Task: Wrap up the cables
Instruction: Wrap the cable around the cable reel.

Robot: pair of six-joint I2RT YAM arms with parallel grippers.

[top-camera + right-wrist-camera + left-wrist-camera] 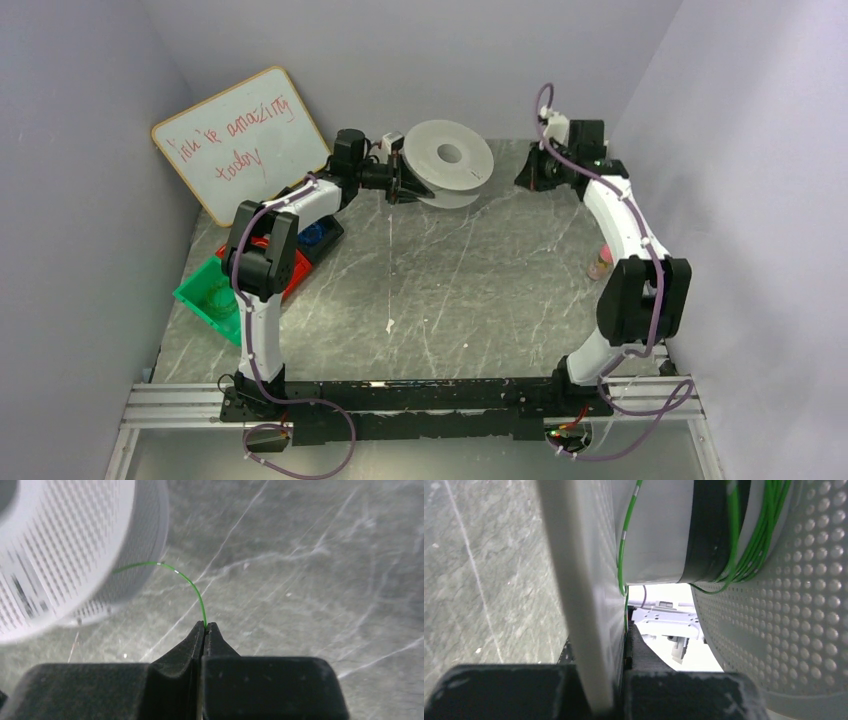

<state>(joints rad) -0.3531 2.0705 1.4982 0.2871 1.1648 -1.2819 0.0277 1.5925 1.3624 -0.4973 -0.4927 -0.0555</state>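
**Both arms locked on at the spool**

Starting close in on the marble-patterned table (pixel 470 290): a green bin (pixel 205 300) sits at the left edge beside the left arm's elbow. A small pinkish object (pixel 600 263), too small to make out, stands near the right arm.

Out toward the middle distance, the right fingers (pixel 206 630) are pressed tight together with no gap between the tips. They pinch the thin green cable (pixel 192 587) right at the very tip. From there the strand arcs up and left to the white spool (pixel 65 555), hanging free above the table.

The left fingers (pixel 402 180) are clamped as well, and what they have is the spool itself. The left wrist view shows one white flange sandwiched between the two black pads. Just beyond them, several turns of green cable sit wound around the hub next to a dark band, and one strand runs down along the inside of the gripped flange.

From above, the spool stands tilted at the far side of the table, between the two wrists. Behind it, a whiteboard (pixel 240 135) with red handwriting leans in the far left corner.
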